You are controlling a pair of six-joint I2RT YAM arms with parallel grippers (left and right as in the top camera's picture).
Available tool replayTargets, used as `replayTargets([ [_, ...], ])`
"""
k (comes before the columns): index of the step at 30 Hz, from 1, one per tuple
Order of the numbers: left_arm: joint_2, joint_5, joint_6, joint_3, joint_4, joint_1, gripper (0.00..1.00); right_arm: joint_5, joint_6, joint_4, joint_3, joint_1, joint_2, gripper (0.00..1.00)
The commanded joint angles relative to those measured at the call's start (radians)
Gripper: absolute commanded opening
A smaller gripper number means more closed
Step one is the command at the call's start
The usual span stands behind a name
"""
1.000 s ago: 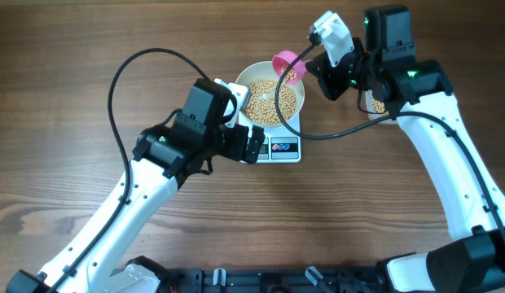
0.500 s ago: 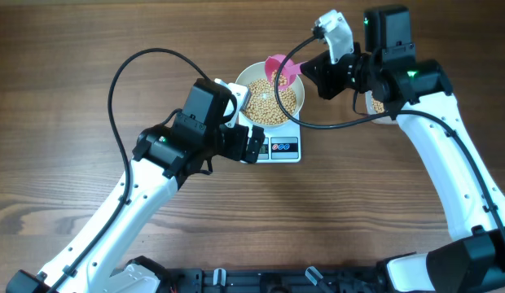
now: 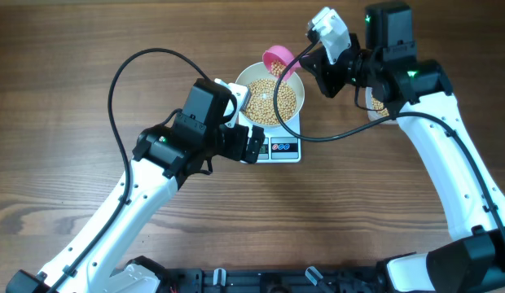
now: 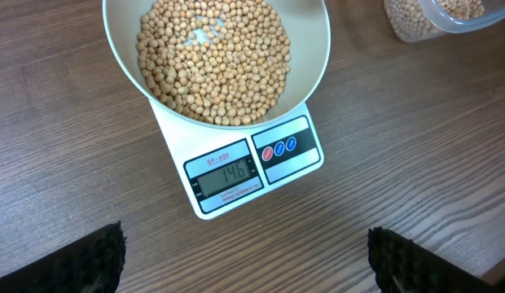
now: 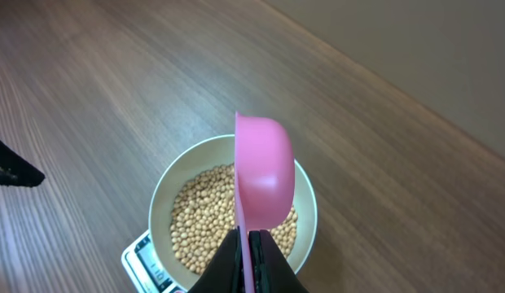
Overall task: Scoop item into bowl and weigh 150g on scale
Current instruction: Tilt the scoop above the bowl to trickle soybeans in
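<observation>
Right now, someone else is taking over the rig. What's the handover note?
Jaws of the left gripper are open and empty, hovering near the scale.
Jaws of the right gripper are shut on the handle of the pink scoop, which is tipped on its side over the bowl. Some beans remain in it.
The bowl sits on the scale, well filled with beans, and the display reads 146. The clear tub stands beside.
Done: most of the scooping. Left: a few more beans to reach 150.
</observation>
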Motion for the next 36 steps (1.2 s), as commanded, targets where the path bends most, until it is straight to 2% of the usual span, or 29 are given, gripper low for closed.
replayTargets([
  [1, -0.003, -0.006, -0.005, 0.015, 0.002, 0.007, 1.0, -0.013, -0.023, 0.008, 0.023, 0.005, 0.003, 0.04],
  [10, -0.003, -0.006, -0.005, 0.015, 0.002, 0.007, 1.0, -0.032, 0.177, 0.008, 0.023, 0.005, 0.003, 0.04],
  [16, -0.003, -0.006, -0.005, 0.015, 0.002, 0.007, 1.0, -0.051, 0.101, 0.004, 0.023, 0.005, 0.003, 0.04],
  [22, -0.003, -0.006, -0.005, 0.015, 0.002, 0.007, 1.0, 0.02, 0.003, 0.008, 0.023, 0.005, 0.005, 0.04],
  [26, -0.003, -0.006, -0.005, 0.015, 0.002, 0.007, 1.0, 0.036, 0.036, 0.053, 0.023, 0.007, 0.007, 0.04],
  [36, -0.003, -0.006, -0.005, 0.015, 0.002, 0.007, 1.0, 0.064, 0.001, 0.039, 0.01, 0.009, 0.02, 0.04],
])
